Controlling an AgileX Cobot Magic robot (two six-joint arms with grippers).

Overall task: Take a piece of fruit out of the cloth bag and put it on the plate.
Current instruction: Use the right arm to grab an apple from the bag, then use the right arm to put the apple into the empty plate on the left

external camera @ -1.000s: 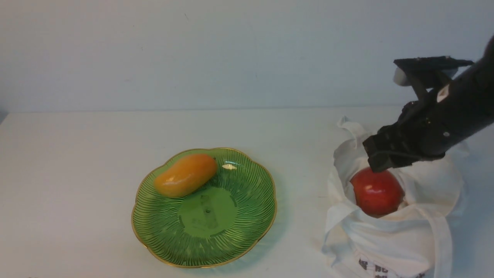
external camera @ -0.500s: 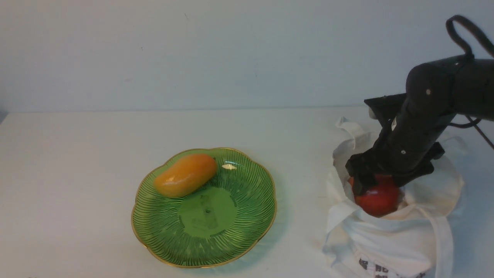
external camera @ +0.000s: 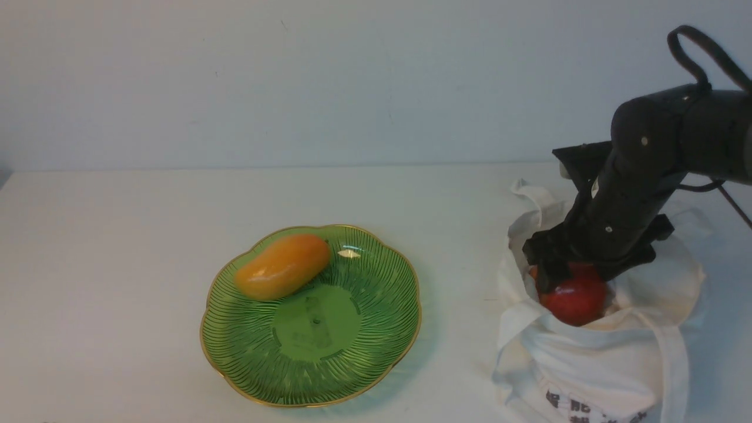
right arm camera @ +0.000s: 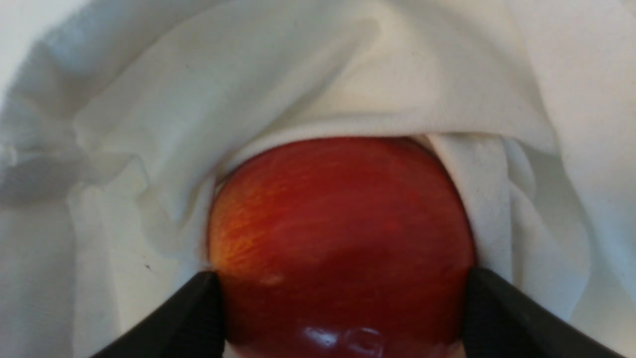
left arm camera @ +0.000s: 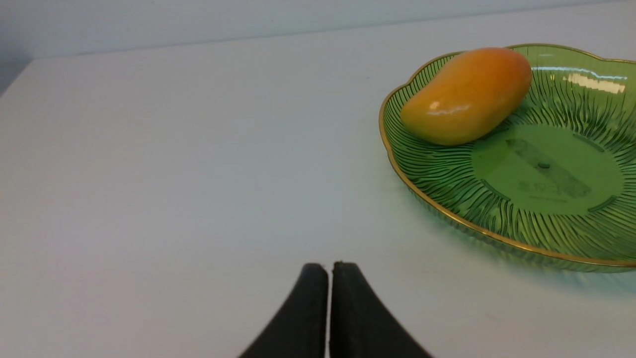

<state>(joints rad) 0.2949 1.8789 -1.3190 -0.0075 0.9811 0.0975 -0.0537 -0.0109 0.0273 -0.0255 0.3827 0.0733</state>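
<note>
The piece of fruit, a glossy red apple (external camera: 578, 301) (right arm camera: 343, 223), sits in the open mouth of the white cloth bag (external camera: 587, 358) (right arm camera: 298, 74) at the right. My right gripper (external camera: 574, 274) (right arm camera: 343, 298) reaches down into the bag, its black fingers (right arm camera: 201, 308) pressed against opposite sides of the apple. The green ribbed plate (external camera: 311, 364) (left arm camera: 546, 209) with a gold rim lies at table centre. In the left wrist view my left gripper (left arm camera: 329, 268) is shut and empty, low over bare table beside the plate.
An orange-yellow mango (external camera: 282, 265) (left arm camera: 467, 94) lies on the plate's far left part. The bag's strap handles (external camera: 670, 352) hang loose at its front. The white wall stands behind the table. My left arm does not show in the front view.
My right arm swung down from above the bag into its mouth, and the fingers widened and came to rest around the apple. Over the last half second it barely moved.
</note>
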